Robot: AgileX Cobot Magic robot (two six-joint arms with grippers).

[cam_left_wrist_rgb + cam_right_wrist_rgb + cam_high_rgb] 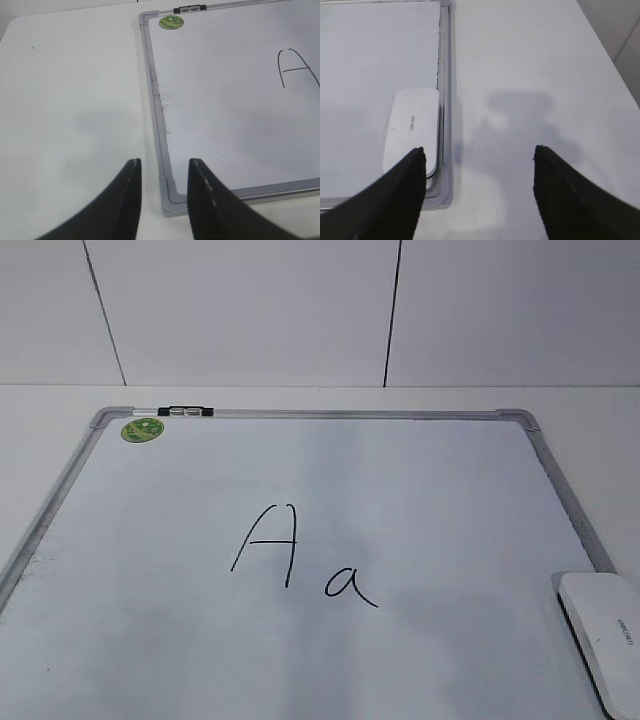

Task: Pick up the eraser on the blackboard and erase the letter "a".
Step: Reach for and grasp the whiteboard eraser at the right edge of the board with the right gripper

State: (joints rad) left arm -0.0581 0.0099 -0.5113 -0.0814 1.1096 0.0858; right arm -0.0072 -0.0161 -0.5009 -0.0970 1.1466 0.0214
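Exterior view: blackboard [430, 490] flat on the bench [60, 400], capital "A" [268, 545] at centre, letter "a" [350, 585] just beside it toward 4 o'clock, eraser [605, 635] lying on the board at 4 o'clock against the right frame, green sticker [142, 429] at 11 o'clock; no arm visible, no containers anywhere. Likely slip: a wide sweep smearing the capital, given how near the two letters sit. Left wrist view: left hand [165, 167] narrowly parted, empty, hovering over the bench at the board's near left corner, well apart from both letters; only part of the capital showing at 2 o'clock. Little risk here beyond idling in the way. Right wrist view: right hand [479, 152] spread wide, empty, eraser at 9 o'clock, tight against the frame rail and partly behind the left finger [405, 190]. Probable trouble: hand centred over bare bench, not the eraser, so closing here would catch nothing; also a finger jamming on the rail, or tipping the eraser off the edge.
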